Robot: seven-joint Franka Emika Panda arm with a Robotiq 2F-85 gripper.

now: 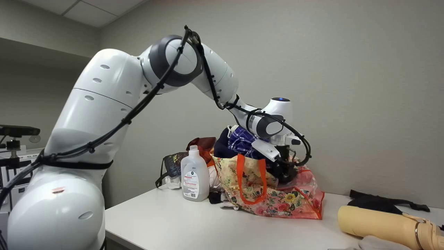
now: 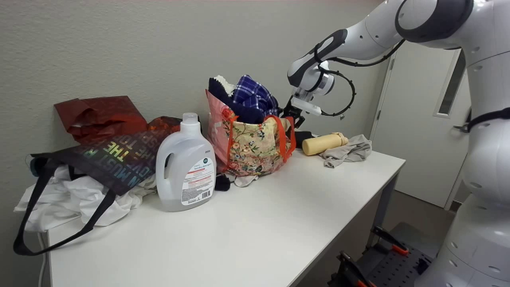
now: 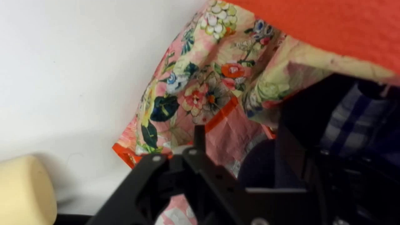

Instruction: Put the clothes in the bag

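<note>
Wrist view: the clothes (image 3: 347, 122) at frame right are judged soft, light, best pinched by a thick fold; the hand (image 3: 242, 132) is spread, nothing seen gripped.

Both exterior views face the bag (image 2: 251, 146) from afar, the wrist view closely from above.

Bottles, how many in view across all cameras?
2: the white bottle, upright, and the yellow bottle, lying on its side, with the floral bag between them in both exterior views. More could be hidden behind it.
</note>
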